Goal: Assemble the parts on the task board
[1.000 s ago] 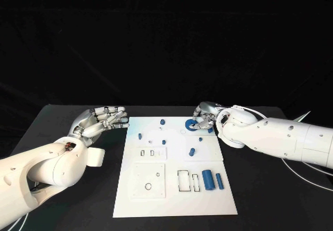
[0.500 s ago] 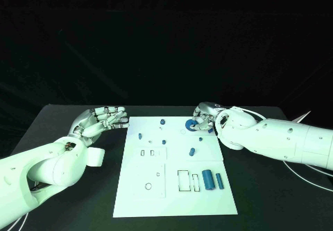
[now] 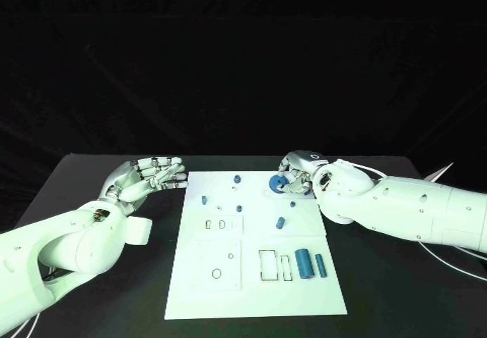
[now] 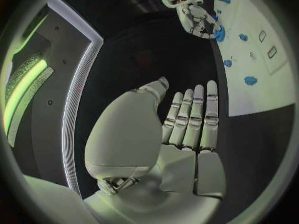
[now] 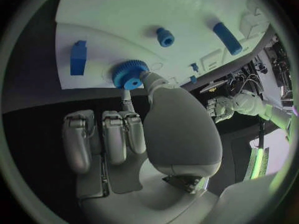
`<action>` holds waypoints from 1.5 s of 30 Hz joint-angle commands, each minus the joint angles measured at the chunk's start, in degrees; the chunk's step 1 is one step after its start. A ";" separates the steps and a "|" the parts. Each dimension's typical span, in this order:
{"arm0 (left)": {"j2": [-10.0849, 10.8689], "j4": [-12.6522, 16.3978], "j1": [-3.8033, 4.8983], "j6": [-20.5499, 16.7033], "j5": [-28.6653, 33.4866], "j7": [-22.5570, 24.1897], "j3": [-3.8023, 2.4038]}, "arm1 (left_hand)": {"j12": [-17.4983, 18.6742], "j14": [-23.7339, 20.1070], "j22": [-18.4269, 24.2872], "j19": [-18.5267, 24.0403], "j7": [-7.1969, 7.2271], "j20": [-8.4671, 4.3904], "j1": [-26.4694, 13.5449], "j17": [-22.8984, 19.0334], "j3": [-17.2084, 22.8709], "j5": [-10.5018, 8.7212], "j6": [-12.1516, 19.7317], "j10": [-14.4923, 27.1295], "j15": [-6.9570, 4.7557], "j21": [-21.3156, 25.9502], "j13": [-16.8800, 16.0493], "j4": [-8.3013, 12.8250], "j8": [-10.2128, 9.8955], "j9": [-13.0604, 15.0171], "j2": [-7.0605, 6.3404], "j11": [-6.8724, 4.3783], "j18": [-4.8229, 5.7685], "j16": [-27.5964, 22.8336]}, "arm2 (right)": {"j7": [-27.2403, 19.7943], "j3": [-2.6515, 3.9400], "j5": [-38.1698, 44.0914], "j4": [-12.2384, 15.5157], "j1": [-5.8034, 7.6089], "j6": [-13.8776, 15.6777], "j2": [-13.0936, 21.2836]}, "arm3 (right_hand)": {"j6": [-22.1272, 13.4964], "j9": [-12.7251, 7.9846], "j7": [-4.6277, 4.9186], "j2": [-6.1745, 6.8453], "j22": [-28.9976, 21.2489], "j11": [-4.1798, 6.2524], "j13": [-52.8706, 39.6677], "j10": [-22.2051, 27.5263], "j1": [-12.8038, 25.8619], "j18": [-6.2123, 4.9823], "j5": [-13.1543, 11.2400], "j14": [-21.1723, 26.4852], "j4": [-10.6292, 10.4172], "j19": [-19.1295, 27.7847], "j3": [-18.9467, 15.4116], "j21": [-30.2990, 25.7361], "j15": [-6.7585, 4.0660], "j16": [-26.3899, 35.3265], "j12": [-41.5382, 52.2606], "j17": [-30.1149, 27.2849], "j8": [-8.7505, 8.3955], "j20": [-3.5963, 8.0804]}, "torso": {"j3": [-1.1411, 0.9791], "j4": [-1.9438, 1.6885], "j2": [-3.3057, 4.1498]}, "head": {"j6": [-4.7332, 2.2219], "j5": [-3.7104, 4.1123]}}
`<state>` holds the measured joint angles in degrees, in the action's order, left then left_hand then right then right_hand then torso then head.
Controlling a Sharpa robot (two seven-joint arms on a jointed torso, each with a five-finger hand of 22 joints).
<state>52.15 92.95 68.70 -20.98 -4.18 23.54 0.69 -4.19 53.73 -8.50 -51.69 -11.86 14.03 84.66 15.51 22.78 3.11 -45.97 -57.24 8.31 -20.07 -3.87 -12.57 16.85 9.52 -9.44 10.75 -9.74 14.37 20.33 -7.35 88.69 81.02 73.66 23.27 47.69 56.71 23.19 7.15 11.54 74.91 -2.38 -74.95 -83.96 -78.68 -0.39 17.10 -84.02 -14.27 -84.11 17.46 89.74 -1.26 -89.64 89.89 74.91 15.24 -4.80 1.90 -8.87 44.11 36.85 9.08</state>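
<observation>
Moved since a second ago: right hand [image 3: 295,179] has crept a little toward the board's middle with the blue gear [image 3: 278,184], and the right arm has swung further over the board's right edge; the left hand looks unchanged.
Right hand: its fingers [image 5: 151,78] pinch the gear by its toothed rim at the far right corner of the task board [image 3: 254,289]; the other fingers are folded back along the palm.
Gear: sits at the board's surface, by the right wrist view, but whether it is seated on its post or only resting there I cannot tell.
Left hand: hovers [image 3: 147,177] off the board's left edge above the black surface [image 3: 91,176], fingers released, lightly curled and holding nothing.
Other parts: a small block [image 5: 78,57] lies just beside the gear; two blue cylinders [image 3: 303,263] rest near the board's right edge, close to the robot; short pegs [image 3: 236,179] stand further in.
Risk, tilt: if the gear goes down off-axis, its bore may bind and it would sit crooked.
Risk, slip: the hold is only on the rim teeth, so a twist could roll the gear out of the fingers.
Risk, knock: the folded fingers pass close to the block and could shove it.
Risk, board: the board looks unclamped; a sideways push may slide it.
</observation>
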 commanded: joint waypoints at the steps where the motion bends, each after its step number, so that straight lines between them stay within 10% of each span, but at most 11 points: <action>1: -0.09 0.03 0.06 1.02 -0.22 0.27 -0.03 | 0.24 -0.26 0.05 0.36 -1.71 -0.15 -0.28 0.05 0.28 -0.19 0.04 -0.36 0.05 -0.23 0.02 0.13 -0.26 -0.08 -0.12 -0.02 -0.56 -0.29 | 0.34 -0.11 3.28 0.62 -0.23 3.03 0.12 | 1.00 0.73 -0.68 0.23 15.09 0.37 -15.05 -6.04 -0.25 0.39 0.61 -5.98 -0.02 -5.89 0.53 0.26 -0.49 -0.36 0.11 15.09 0.35 0.35 | 0.02 -0.09 0.00 | -0.20 0.06; 22: -0.09 -0.12 0.05 1.12 -0.22 0.27 -0.03 | 0.27 -0.25 0.06 0.40 -1.71 -0.15 -0.20 0.10 0.36 -0.19 0.04 -0.36 0.05 -0.24 0.03 0.22 -0.26 -0.08 -0.07 -0.02 -0.56 -0.29 | 1.81 0.04 8.49 8.21 0.14 7.03 -1.40 | 1.08 0.84 -0.74 0.34 15.09 0.45 -15.05 -6.04 0.22 0.39 1.32 -5.98 -0.23 -5.89 1.62 0.26 -0.57 -0.36 0.11 15.09 0.28 0.43 | 0.15 -0.17 0.00 | -0.30 -0.28; 45: -0.39 -0.33 0.05 1.23 -0.22 0.22 -0.03 | 0.31 -0.25 0.07 0.50 -1.72 -0.13 -0.15 0.18 0.45 -0.19 0.06 -0.36 0.06 -0.23 0.03 0.32 -0.28 -0.09 -0.05 -0.01 -0.56 -0.31 | 4.32 -0.28 11.55 2.86 0.01 5.66 -10.43 | 0.95 0.84 -0.69 0.32 15.09 0.42 -15.05 -6.04 0.47 0.39 1.21 -5.98 -0.35 -5.89 1.99 0.26 -0.56 -0.36 0.11 15.09 0.16 0.44 | 0.14 -0.26 0.10 | -0.30 -0.51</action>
<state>51.90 92.57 68.69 -20.82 -4.19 23.42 0.69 -4.19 53.73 -8.49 -51.47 -11.86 13.82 84.66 15.62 22.94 3.11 -45.97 -57.24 8.31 -20.07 -3.87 -12.40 16.85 9.52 -9.44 10.75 -9.73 14.37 24.03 -7.62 98.64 84.14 73.71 29.48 37.41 56.60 23.20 7.04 11.97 74.93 -2.35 -74.92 -83.93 -78.59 -0.39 18.11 -83.83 -14.63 -84.11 19.02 89.74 -1.44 -89.64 89.89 74.90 15.11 -4.81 2.06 -9.15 44.21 36.49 8.62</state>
